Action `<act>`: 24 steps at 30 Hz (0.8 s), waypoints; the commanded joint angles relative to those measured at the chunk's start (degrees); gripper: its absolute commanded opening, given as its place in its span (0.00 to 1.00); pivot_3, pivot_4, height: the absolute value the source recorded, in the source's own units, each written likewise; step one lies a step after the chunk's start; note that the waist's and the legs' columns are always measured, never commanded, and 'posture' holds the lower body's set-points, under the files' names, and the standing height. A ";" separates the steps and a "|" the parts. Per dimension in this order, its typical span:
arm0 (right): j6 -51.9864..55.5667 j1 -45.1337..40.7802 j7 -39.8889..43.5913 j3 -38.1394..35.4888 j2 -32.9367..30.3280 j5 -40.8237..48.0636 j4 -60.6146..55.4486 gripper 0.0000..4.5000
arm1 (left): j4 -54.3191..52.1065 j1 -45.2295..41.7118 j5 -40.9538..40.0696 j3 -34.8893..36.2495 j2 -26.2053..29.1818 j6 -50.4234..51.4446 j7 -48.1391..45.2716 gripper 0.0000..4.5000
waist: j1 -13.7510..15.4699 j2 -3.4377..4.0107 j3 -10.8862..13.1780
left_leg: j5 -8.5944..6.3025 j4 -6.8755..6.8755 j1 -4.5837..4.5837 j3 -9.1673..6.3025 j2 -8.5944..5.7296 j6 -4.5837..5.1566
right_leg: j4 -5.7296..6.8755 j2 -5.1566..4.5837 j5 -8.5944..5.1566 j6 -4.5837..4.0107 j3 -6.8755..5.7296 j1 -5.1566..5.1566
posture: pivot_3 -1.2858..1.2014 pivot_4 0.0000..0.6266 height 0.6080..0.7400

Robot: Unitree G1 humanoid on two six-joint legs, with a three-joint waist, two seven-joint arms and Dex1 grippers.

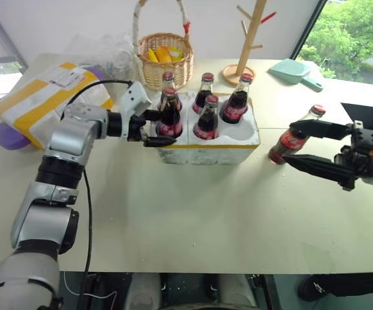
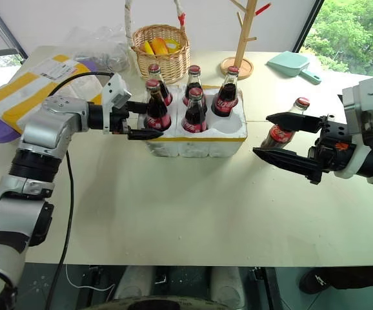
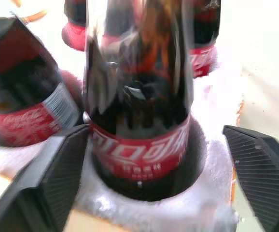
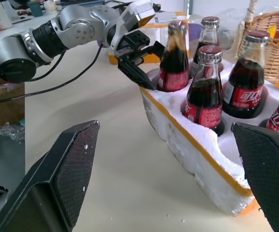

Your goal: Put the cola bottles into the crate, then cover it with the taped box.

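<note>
Right gripper [image 2: 288,138], jaws apart, is the nearer arm: last cola bottle [image 2: 283,130] stands upright at its twelve o'clock. Left gripper [image 1: 155,128] flanks a bottle seated in the crate [image 1: 238,150], seemingly released

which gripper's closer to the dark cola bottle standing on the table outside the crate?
Right. Right gripper brackets the glass cola bottle; left gripper is at the white styrofoam crate.
</note>
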 commanded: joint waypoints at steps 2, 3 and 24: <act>-1.56 -0.72 1.23 -0.68 -0.90 -0.41 0.50 1.00 | -8.68 0.96 -6.01 7.08 5.38 6.59 -1.42 1.00 | 0.04 0.00 0.01 | 0.00 0.00 0.00 -0.02 0.01 0.00 | 0.00 0.00 0.00 0.00 0.00 0.00 | 0.52 0.24 1.00; -1.71 -0.69 1.55 -0.64 -1.04 -0.64 0.65 1.00 | -10.59 1.48 -7.23 8.33 6.79 8.34 -1.68 1.00 | 0.08 0.00 0.01 | 0.00 0.00 -0.01 -0.02 0.01 0.00 | 0.01 0.00 0.00 0.00 0.00 -0.01 | 0.52 0.24 1.00; -2.72 0.07 0.02 -2.99 -0.20 -5.99 5.89 1.00 | -39.13 14.13 -37.59 30.70 19.81 33.02 6.83 1.00 | 0.32 0.01 0.01 | 0.11 0.02 0.11 -0.33 -0.04 -0.20 | -0.03 0.01 -0.02 0.00 -0.02 0.25 | 0.52 0.24 1.00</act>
